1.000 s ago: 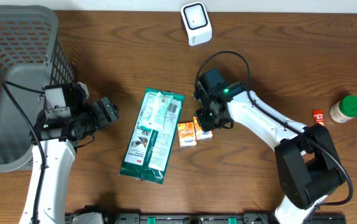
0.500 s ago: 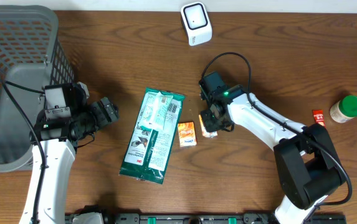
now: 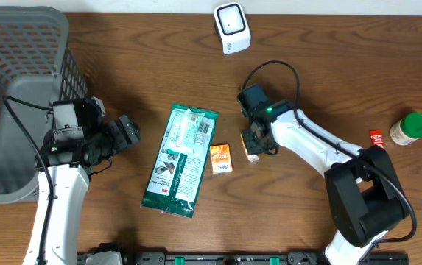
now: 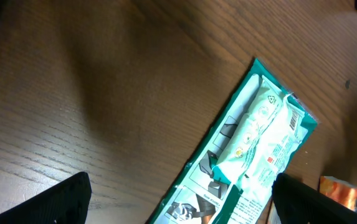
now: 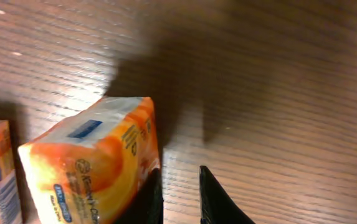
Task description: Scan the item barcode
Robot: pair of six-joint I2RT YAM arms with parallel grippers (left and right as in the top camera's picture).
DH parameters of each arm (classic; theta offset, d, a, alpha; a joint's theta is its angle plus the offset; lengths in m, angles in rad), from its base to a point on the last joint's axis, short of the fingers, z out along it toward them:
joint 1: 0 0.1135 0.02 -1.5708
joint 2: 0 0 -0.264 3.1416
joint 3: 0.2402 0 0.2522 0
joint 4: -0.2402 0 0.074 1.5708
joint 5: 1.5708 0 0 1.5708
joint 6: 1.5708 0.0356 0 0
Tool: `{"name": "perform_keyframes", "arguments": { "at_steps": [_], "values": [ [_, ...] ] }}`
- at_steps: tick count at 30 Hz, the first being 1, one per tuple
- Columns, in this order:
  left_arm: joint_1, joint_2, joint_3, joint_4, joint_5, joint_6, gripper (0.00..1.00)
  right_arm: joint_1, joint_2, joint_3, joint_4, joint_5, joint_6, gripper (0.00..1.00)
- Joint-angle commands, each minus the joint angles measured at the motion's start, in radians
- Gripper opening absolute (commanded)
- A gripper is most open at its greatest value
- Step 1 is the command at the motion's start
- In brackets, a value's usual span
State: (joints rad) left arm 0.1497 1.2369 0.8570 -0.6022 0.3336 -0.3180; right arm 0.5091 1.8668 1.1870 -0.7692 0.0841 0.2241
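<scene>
item: pack [image 5: 97,168] | look: small orange-and-white tissue pack, blue label, sealed | pose: lying on tabletop [image 3: 328,66], mid-table, near a second pack [image 3: 222,158] but apart from it | scanner [image 3: 231,27]: white rounded block, dark-rimmed window facing up, at far edge, well apart from pack

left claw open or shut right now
Open. In the left wrist view the left claw has its fingertips far apart at the bottom corners, nothing gripped between them; the green wipes pack lies on the table beyond.
</scene>
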Motion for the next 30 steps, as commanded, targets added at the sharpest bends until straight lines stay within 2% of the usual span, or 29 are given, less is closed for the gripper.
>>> {"name": "perform_keyframes", "arguments": {
  "at_steps": [1, 16, 26, 30],
  "values": [
    [0.009, 0.004, 0.006, -0.003, -0.013, -0.013, 0.93, -0.021, -0.011, -0.011, -0.002, 0.019, 0.011, 0.17],
    [0.009, 0.004, 0.006, -0.003, -0.014, -0.013, 0.93, -0.068, -0.025, 0.003, -0.022, 0.018, 0.007, 0.22],
    [0.009, 0.004, 0.006, -0.003, -0.014, -0.013, 0.93, -0.113, -0.111, 0.018, -0.056, -0.021, -0.002, 0.31],
    [0.009, 0.004, 0.006, -0.003, -0.014, -0.013, 0.93, -0.113, -0.151, 0.018, -0.054, -0.096, -0.071, 0.38]
  ]
}}
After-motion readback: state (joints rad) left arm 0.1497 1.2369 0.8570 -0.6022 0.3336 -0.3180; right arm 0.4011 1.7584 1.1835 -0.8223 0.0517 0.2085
